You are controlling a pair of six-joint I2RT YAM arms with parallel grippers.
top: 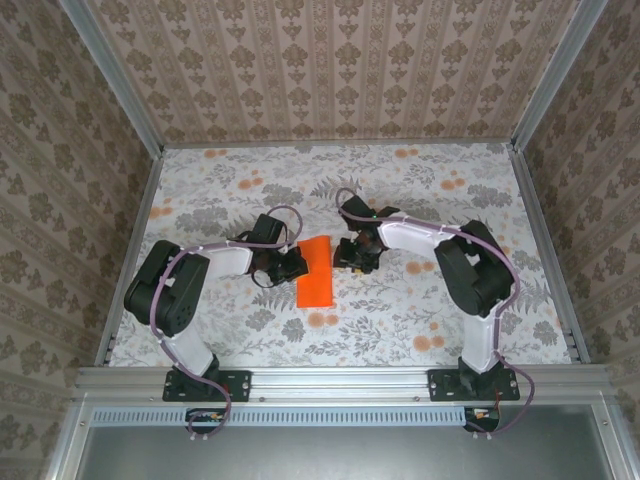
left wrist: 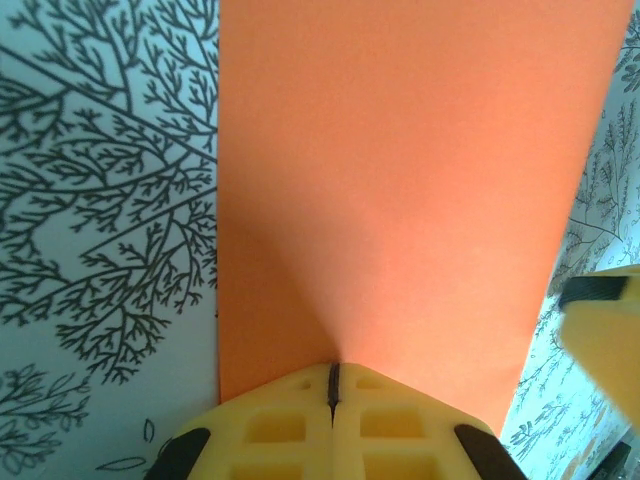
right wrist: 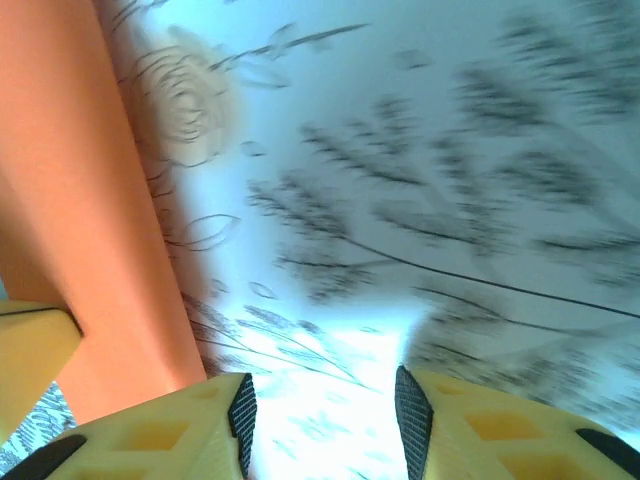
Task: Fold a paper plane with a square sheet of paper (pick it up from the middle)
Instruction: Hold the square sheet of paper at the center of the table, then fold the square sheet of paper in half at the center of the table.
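The square sheet of paper point(top: 315, 272) lies as a bright orange upright rectangle on the floral table, between my two grippers. My left gripper point(top: 296, 265) is at the sheet's left edge. In the left wrist view its yellow jaws are pressed together point(left wrist: 333, 385), and the paper point(left wrist: 400, 180) puckers up into the pinch. My right gripper point(top: 346, 256) hovers just right of the sheet. In the right wrist view it stands open point(right wrist: 320, 420) over bare tablecloth, with the orange paper point(right wrist: 70, 200) to the left of its fingers and nothing between them.
The floral tablecloth point(top: 420, 190) runs to metal rails at the left, right and near edges. Patterned walls enclose the back and sides. A yellow finger of the right gripper point(left wrist: 610, 320) shows past the paper's far edge in the left wrist view.
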